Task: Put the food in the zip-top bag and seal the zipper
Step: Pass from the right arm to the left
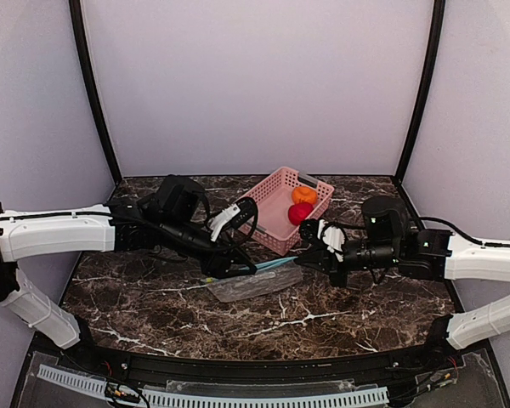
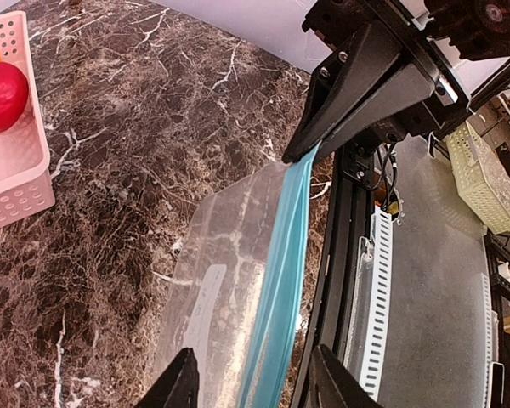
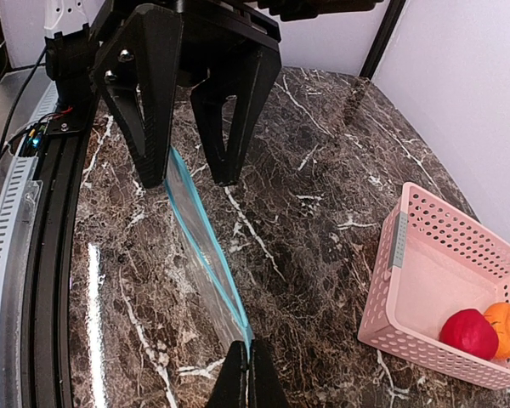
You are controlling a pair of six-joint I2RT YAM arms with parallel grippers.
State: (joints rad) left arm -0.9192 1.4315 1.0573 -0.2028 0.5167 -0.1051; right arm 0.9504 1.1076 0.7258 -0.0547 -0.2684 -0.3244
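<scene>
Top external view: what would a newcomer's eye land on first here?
The clear zip-top bag in the middle, its teal zipper pinched at one end by the right gripper while the left gripper, open, straddles the other end. Behind it, the red food and orange food sit in the pink basket, not yet bagged.

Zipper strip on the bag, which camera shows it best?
Left wrist: the zipper runs large and teal down the frame, from the right claw pinching its end. Right wrist shows it thinner; top external, just a short sliver.
</scene>
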